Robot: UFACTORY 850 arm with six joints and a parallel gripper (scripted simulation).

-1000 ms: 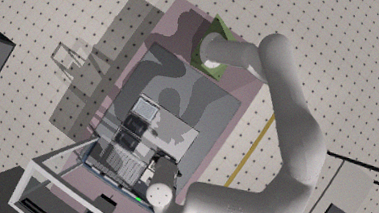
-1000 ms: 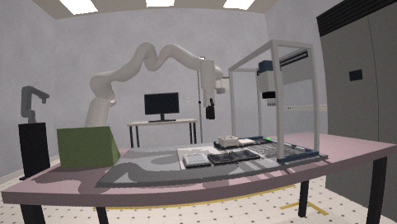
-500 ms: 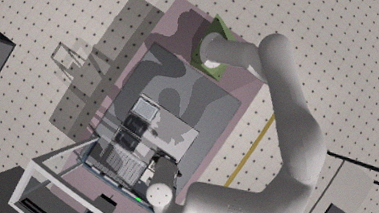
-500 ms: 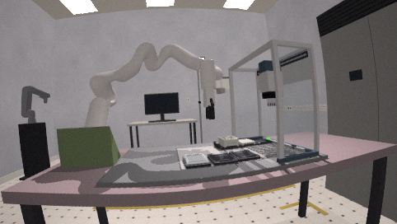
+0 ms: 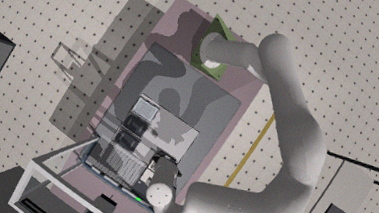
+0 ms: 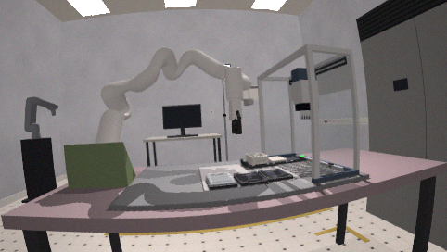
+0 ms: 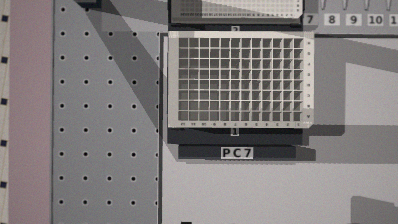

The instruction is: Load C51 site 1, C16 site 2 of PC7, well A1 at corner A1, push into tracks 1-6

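Observation:
In the wrist view the deep-well block C51 (image 7: 239, 80) sits flat on site 1 of the carrier PC7 (image 7: 237, 152), just behind the labelled handle. The 384-well plate C16 (image 7: 237, 10) sits on site 2 beyond it, cut by the frame's top edge. The carrier reaches in past the track numbers 7 to 10 (image 7: 350, 20), to their left. A green lamp (image 6: 301, 156) is lit behind the rails and also shows in the overhead view (image 5: 138, 199). My gripper (image 6: 236, 126) hangs high above the carrier's handle end, open and empty. C15 (image 6: 221, 178) lies in the nearest nest.
Two dark empty nests (image 6: 250, 177) (image 6: 275, 173) stand beside C15. The instrument's white frame (image 6: 308, 107) stands over the rails with a blue-topped head (image 6: 300, 88) hanging inside. A perforated deck strip (image 7: 105, 125) runs left of the carrier.

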